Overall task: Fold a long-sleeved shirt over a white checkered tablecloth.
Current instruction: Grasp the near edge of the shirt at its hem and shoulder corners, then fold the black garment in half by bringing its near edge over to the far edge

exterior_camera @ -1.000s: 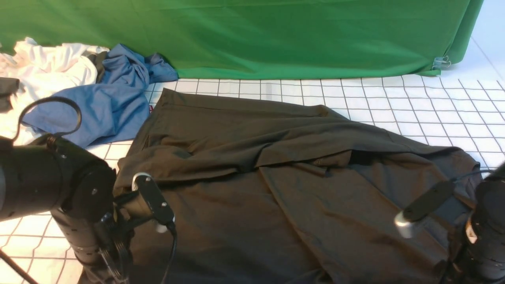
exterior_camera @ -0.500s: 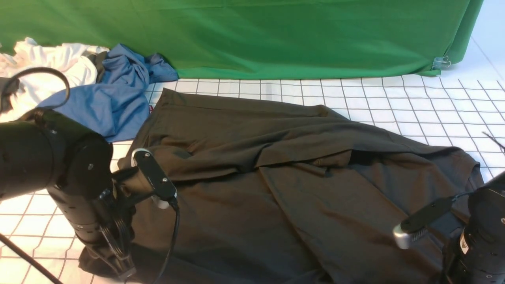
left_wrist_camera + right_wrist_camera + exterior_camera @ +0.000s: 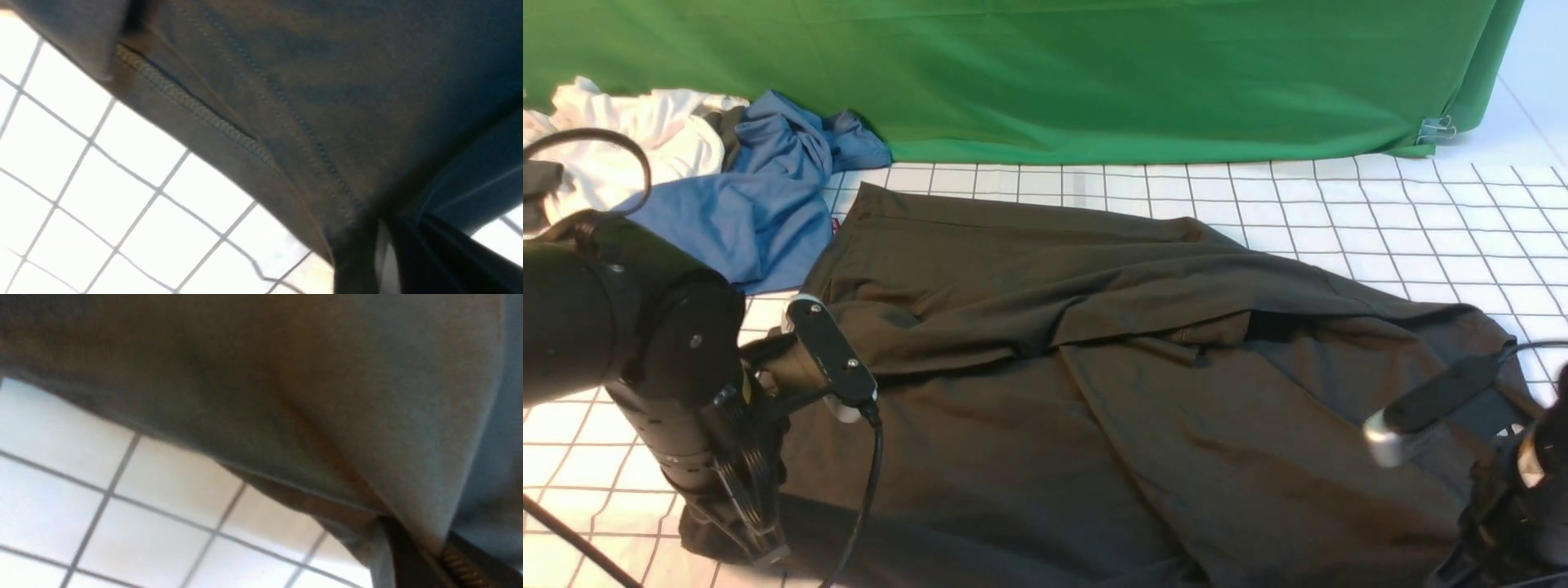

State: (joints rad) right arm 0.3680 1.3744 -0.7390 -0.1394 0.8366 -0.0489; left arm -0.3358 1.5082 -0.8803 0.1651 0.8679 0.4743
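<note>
Dark charcoal cotton long-sleeved shirt (image 3: 1045, 384) lies rumpled on white grid-checked tablecloth (image 3: 1380, 212), spreading toward its near edge. Left gripper (image 3: 386, 241) clamps the shirt's near-left hem. Right gripper (image 3: 392, 535) pinches the near-right hem.

No readable text in any view. The long-sleeved shirt (image 3: 1094, 392) shows only plain dark fabric. There is a tiny red tag (image 3: 834, 225) at the right edge of the blue garment (image 3: 743, 220), far left, too small to read. The pale sticker (image 3: 1529, 464) on the right arm, near right, is blurred and illegible. The white checkered tablecloth (image 3: 1380, 212) has grid lines only, no lettering. Both wrist views show just cloth, stitching and grid.
</note>
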